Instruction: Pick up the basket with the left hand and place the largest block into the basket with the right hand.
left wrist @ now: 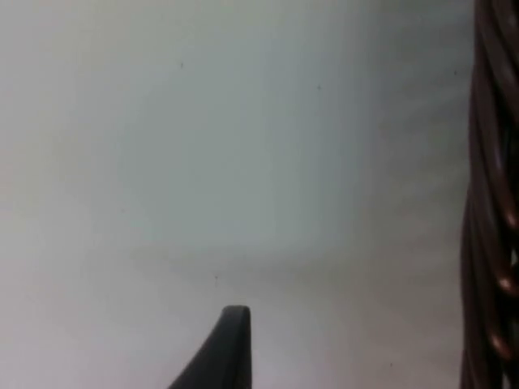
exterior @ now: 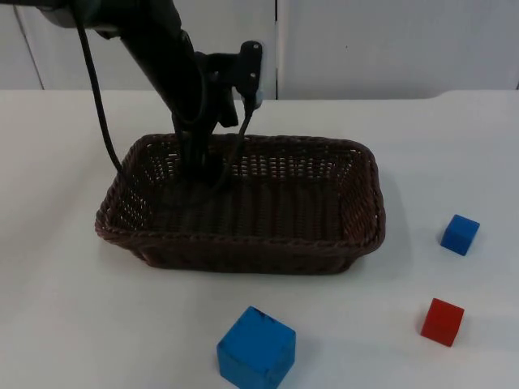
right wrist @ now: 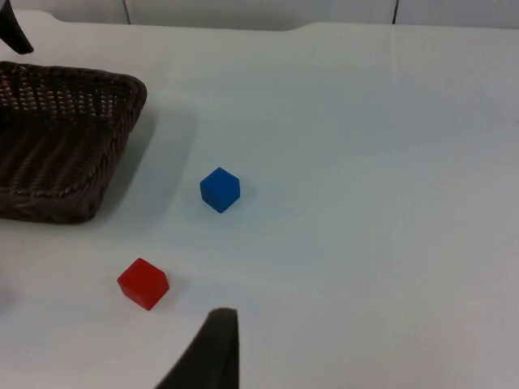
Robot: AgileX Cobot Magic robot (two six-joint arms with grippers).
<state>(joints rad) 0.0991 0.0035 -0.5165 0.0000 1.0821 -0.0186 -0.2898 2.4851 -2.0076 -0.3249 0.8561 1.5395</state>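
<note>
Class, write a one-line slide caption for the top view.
Left end effector reaches the wicker basket's far rim; large blue block, small blue block and red block wait outside.

You are looking at a dark brown basket showing an open woven lattice on its walls and a braided rope-like rim. The big block is showing bright blue, its top face lighter than its sides. The small block is showing a darker blue. The third block is showing plain red. The table is reading white and unmarked, the wall pale grey. The left arm is showing black.
</note>
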